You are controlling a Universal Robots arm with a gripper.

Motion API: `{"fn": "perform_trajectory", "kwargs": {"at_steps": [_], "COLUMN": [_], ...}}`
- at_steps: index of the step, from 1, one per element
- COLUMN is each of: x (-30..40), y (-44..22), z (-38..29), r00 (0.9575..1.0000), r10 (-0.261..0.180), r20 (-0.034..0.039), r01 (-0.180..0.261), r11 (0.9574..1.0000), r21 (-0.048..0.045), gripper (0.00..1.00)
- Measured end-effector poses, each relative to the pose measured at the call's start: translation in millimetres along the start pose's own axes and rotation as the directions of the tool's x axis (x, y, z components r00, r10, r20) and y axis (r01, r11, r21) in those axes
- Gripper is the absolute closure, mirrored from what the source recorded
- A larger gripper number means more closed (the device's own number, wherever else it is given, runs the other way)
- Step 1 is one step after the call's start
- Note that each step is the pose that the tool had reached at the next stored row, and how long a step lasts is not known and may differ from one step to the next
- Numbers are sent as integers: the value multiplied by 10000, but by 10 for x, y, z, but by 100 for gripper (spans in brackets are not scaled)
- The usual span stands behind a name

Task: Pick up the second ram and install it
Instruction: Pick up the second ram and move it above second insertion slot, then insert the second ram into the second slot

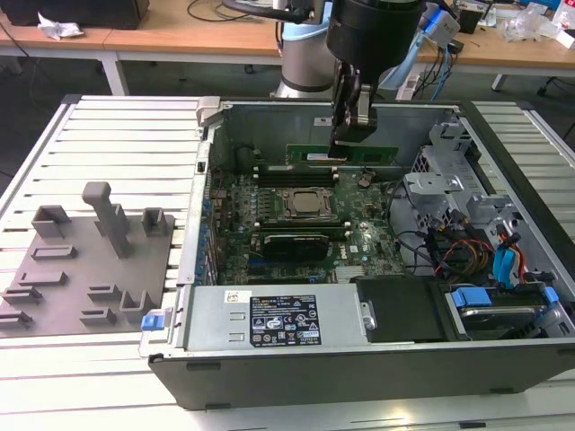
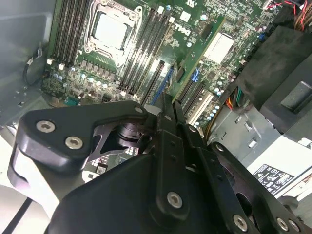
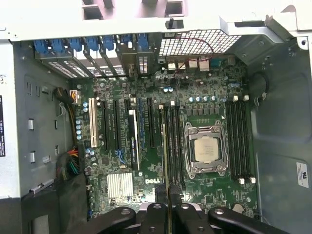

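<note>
1. Black and jointed, the hand (image 1: 345, 140) is clamped on the second ram (image 1: 373, 153), its two slim fingers pinching the stick near its middle.
2. That ram is a long, flat, green board held on edge inside the open computer case (image 1: 359, 382), near the case's far wall. In the first wrist view it shows as a thin line (image 3: 165, 146) running along the black slot rails (image 3: 174, 146) beside the processor socket (image 3: 204, 148).
3. I cannot tell whether it touches a rail.
4. The socket is square, with a shiny metal frame, and sits on the glossy green motherboard (image 1: 364, 241).
5. A matte grey block fixture (image 1: 81, 269) with upright posts lies on the pale, ribbed metal tabletop (image 1: 117, 144), at the exterior view's left.
</note>
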State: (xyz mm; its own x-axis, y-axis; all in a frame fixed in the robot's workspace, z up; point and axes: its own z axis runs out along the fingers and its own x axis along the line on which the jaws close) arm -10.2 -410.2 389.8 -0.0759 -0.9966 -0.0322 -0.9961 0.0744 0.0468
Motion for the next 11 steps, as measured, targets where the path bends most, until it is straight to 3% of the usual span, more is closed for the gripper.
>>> {"fn": "perform_trajectory", "kwargs": {"at_steps": [7,11], "x": [0,2], "y": [-1,-3], "z": [3,58], "r00": [10000,10000], "r10": [0,-1], "r20": [1,-1], "r01": [0,1], "r11": [10000,10000], "r21": [0,0], "gripper": [87,87]}}
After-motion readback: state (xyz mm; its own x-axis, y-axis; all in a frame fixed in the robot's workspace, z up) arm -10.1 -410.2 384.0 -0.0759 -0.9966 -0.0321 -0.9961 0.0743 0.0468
